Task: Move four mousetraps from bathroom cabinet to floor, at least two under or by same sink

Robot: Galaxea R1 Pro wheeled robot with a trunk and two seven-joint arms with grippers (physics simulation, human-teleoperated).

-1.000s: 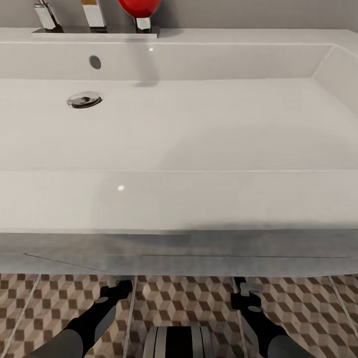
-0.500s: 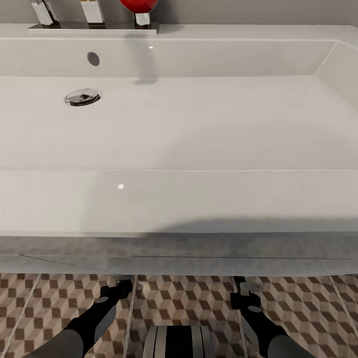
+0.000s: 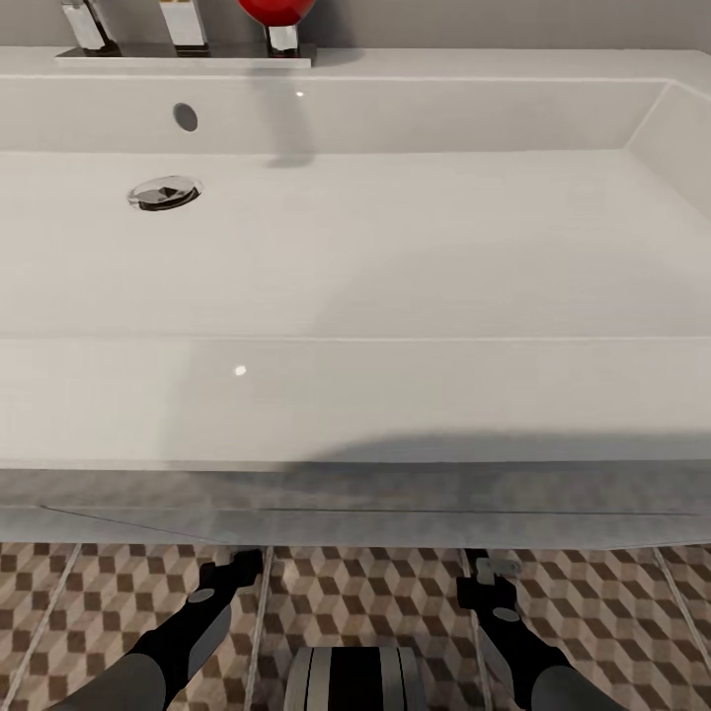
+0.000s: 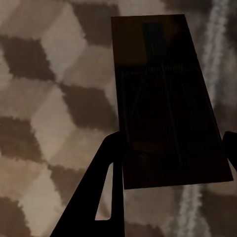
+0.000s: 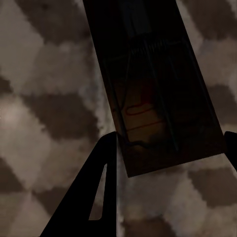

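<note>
In the left wrist view a dark-brown mousetrap [image 4: 158, 84] sits between my left gripper's [image 4: 173, 140] fingers, held just over the cube-pattern bathroom floor [image 4: 44, 98]. My right gripper [image 5: 170, 138] is likewise shut on a second mousetrap [image 5: 148, 69], whose wire spring and red mark show above the tiles [image 5: 44, 74]. From the head, both grippers hang low, the left [image 3: 237, 568] and the right [image 3: 484, 575], at the foot of the vanity below the long white sink [image 3: 355, 395]. The cabinet is out of view.
The vanity's grey underside [image 3: 355, 504] overhangs the fingertips. A chrome drain [image 3: 165, 193] and a tap base [image 3: 183, 39] with a red object [image 3: 276, 12] sit at the basin's far side. My base [image 3: 355, 679] stands between the arms on the tiles [image 3: 365, 592].
The head view shifted slightly a second ago, then held still. Both arms hang in the same place with the traps still gripped.
</note>
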